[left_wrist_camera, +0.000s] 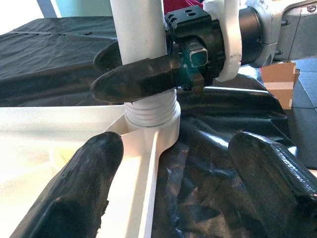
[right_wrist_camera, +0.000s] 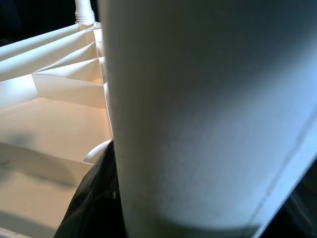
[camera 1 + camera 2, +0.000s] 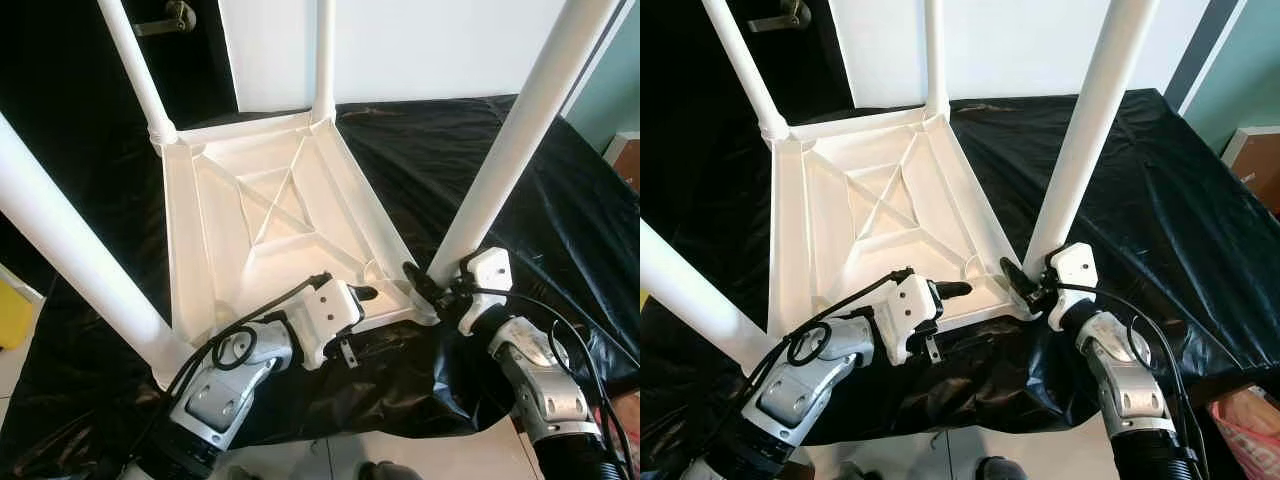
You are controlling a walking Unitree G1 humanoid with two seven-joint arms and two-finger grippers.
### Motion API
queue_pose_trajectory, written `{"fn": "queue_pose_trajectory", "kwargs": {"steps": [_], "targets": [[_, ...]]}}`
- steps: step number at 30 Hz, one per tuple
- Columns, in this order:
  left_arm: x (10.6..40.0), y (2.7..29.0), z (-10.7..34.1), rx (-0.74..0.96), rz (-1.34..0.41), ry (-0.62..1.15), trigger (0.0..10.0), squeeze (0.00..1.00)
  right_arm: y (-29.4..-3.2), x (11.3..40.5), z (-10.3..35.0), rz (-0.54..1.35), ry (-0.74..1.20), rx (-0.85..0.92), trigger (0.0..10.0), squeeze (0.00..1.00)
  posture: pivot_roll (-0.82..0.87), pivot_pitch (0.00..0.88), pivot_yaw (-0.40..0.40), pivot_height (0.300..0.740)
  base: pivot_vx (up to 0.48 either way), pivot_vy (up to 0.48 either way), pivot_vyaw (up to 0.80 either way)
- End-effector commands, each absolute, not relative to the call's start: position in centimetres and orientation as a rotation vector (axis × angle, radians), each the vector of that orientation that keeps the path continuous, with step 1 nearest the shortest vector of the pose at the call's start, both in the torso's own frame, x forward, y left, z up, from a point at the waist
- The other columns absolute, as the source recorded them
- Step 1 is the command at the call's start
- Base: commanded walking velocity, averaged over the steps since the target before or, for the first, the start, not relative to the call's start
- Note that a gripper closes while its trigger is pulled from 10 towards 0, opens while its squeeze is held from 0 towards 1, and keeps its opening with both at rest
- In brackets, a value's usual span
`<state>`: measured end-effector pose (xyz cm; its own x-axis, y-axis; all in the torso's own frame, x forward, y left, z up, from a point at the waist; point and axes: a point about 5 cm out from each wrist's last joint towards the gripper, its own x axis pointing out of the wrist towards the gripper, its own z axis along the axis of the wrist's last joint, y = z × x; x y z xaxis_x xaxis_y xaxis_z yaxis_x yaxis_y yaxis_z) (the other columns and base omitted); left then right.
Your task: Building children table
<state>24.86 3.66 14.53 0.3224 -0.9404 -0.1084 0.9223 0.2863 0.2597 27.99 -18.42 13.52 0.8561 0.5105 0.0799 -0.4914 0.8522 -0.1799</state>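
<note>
I judge the build nearly done: all four legs stand in the upturned tabletop (image 3: 270,215), my right end effector (image 3: 425,285) clamped on the last leg (image 3: 500,170) (thread partly showing), left end effector (image 1: 173,163) apart nearby.

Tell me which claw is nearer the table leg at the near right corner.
Right. The right claw is clamped around the base of that table leg, while the left claw sits open beside it over the upturned tabletop.
</note>
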Motion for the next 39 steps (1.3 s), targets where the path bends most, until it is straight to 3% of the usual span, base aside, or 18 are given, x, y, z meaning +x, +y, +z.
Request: {"fn": "queue_pose_trajectory", "kwargs": {"steps": [1,3,4,5,17,19,24,37,38,39], "targets": [[25.1,3.7,14.4,0.31,-1.198,-0.074,10.0,0.0,-18.4,27.5,12.1,0.544,-0.068,-0.147,0.0,0.0,-0.14,0.104,0.006,0.74,0.0,0.0,0.0],[25.1,3.7,14.4,0.31,-1.197,-0.075,10.0,0.0,-18.5,27.4,12.0,0.537,-0.066,-0.143,0.0,0.0,-0.14,0.104,0.006,0.74,0.0,0.0,0.0],[25.2,3.7,14.3,0.31,-1.197,-0.075,10.0,0.0,-18.6,27.4,12.0,0.513,-0.065,-0.125,8.5,0.0,-0.14,0.104,0.008,0.74,0.0,0.0,0.0],[25.2,3.8,14.3,0.311,-1.197,-0.074,10.0,0.0,-18.6,27.3,12.0,0.486,-0.073,-0.11,10.0,0.0,-0.14,0.105,0.01,0.74,0.0,0.0,0.0],[25.3,3.9,14.4,0.311,-1.194,-0.073,10.0,0.0,-18.5,26.4,12.3,0.251,-0.108,-0.044,10.0,0.0,-0.14,0.112,0.012,0.74,0.0,0.0,0.0],[25.3,4.0,14.4,0.312,-1.194,-0.07,10.0,0.0,-17.6,26.2,11.6,0.109,-0.075,-0.017,10.0,0.0,-0.14,0.118,0.021,0.74,0.0,0.0,0.0],[25.1,4.1,14.4,0.317,-1.204,-0.066,10.0,0.0,-16.0,25.8,11.1,-0.028,-0.053,0.038,10.0,0.0,-0.13,0.122,0.028,0.74,0.0,0.0,0.0],[25.3,4.0,14.4,0.319,-1.209,-0.067,10.0,0.0,-15.2,25.6,11.6,-0.07,-0.065,0.043,10.0,0.0,-0.14,0.12,0.029,0.74,0.0,0.0,0.0],[25.3,4.0,14.4,0.319,-1.209,-0.068,10.0,0.0,-15.1,25.6,11.8,-0.065,-0.073,0.041,10.0,0.96,-0.14,0.118,0.028,0.74,0.0,0.0,0.0],[25.3,4.0,14.4,0.319,-1.209,-0.068,10.0,0.0,-15.1,25.6,11.8,-0.065,-0.073,0.041,10.0,0.96,-0.14,0.118,0.028,0.74,0.0,0.0,0.0]]}}
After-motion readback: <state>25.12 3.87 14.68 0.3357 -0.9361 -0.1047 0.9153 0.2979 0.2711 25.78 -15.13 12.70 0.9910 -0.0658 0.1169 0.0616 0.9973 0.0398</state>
